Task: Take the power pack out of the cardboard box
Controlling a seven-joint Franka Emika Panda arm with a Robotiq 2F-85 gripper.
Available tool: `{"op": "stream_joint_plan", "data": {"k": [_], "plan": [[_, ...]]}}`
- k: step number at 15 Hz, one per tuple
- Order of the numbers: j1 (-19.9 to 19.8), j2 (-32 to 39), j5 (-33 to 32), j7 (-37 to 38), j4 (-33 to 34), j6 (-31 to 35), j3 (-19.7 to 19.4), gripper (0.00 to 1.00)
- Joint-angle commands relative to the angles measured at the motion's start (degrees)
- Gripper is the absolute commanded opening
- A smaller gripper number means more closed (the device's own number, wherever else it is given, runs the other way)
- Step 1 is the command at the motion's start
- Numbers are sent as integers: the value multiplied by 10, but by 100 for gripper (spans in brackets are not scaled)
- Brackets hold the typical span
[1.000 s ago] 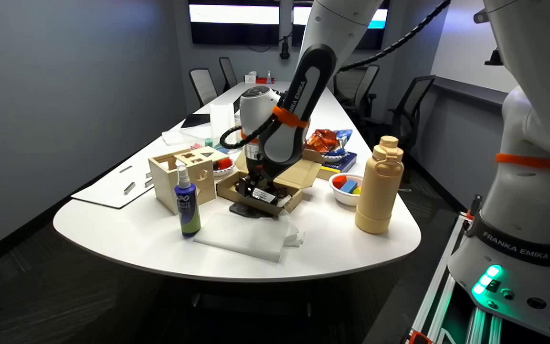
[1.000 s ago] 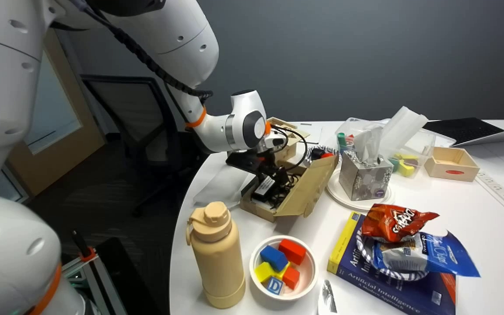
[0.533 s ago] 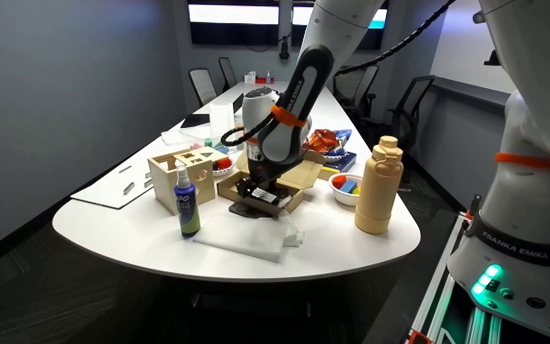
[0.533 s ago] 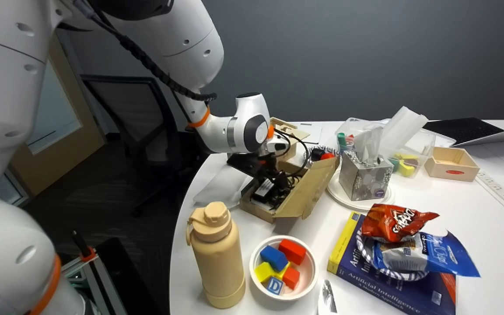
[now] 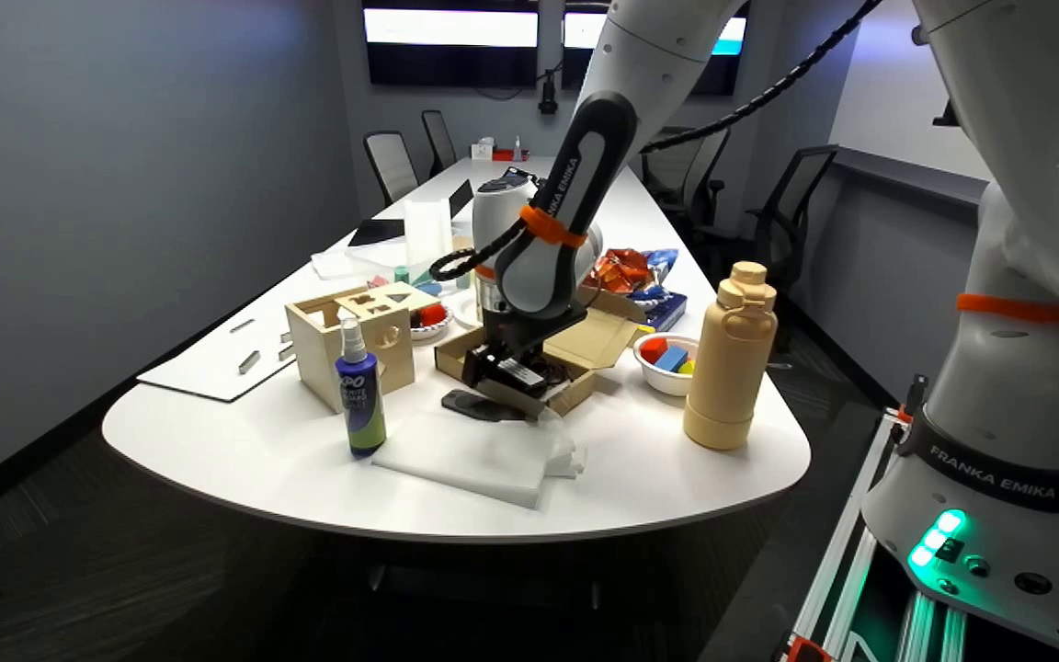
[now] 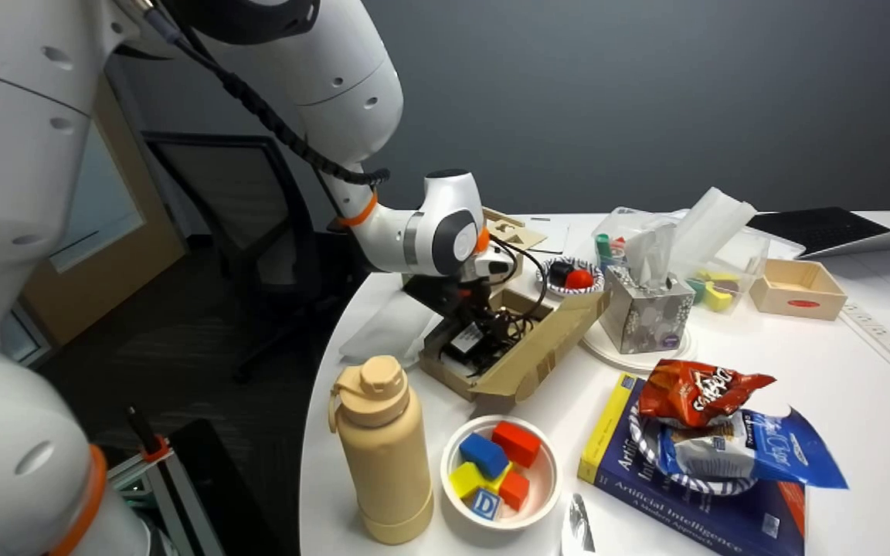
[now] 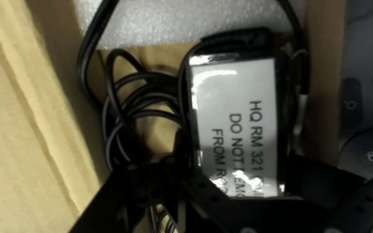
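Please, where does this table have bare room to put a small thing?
The table looks bare between the white sheet and the tan bottle, and between the spray bottle and the nearest table edge. It is crowded around the cardboard box, with the gripper partly inside and the wooden box and dark keypad close by.

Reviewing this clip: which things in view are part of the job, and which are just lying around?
Part of the job:
power pack
cardboard box
gripper

Just lying around:
tan bottle
spray bottle
wooden shape sorter
white bowl holding blocks
tissue box
red snack bag
textbook
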Motion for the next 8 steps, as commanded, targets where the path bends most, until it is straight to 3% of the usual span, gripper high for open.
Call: {"op": "stream_joint_plan", "data": {"k": [1,3,8], "plan": [[-12,17,17,-19,16,-19,12,44],[-13,17,18,-20,19,-24,13,40],[-30,6,36,-27,26,-41,27,39]]}}
